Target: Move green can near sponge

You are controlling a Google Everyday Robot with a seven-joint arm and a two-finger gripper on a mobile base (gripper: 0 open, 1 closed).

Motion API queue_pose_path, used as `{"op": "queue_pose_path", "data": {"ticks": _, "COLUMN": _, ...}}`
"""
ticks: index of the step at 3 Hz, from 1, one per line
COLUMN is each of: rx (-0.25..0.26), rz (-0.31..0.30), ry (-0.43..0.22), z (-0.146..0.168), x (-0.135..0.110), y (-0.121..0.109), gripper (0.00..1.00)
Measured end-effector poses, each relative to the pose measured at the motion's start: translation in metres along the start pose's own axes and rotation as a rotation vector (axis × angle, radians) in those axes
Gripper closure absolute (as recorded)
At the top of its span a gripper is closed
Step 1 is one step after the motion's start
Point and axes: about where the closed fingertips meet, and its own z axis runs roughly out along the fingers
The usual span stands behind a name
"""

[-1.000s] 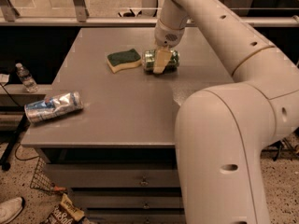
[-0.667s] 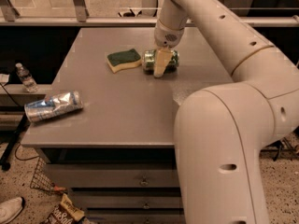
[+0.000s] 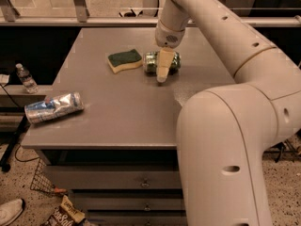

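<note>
The green can (image 3: 150, 62) lies on its side on the grey table (image 3: 122, 121), toward the back. The sponge (image 3: 124, 60), dark green on top with a pale yellow body, lies just left of the can with a small gap between them. My gripper (image 3: 162, 68) comes down from above and sits over the middle of the can, covering part of it. The can rests on the table surface.
A dented silver-and-blue can (image 3: 54, 107) lies at the table's front left corner. My large white arm (image 3: 235, 126) fills the right side of the view. A water bottle (image 3: 26, 78) stands on a ledge to the left, and drawers (image 3: 141, 182) are below the table.
</note>
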Motion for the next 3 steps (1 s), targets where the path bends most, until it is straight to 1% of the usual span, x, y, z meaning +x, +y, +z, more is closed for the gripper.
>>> {"op": "queue_pose_path", "data": {"ticks": 1, "rx": 0.026, "rz": 0.018, "ry": -0.027, "z": -0.013, "x": 0.013, "y": 0.002, "gripper": 0.0}}
{"op": "queue_pose_path", "data": {"ticks": 2, "rx": 0.069, "rz": 0.078, "ry": -0.043, "z": -0.037, "x": 0.046, "y": 0.013, "gripper": 0.0}}
{"op": "queue_pose_path", "data": {"ticks": 3, "rx": 0.1, "rz": 0.157, "ry": -0.067, "z": -0.056, "x": 0.089, "y": 0.032, "gripper": 0.0}}
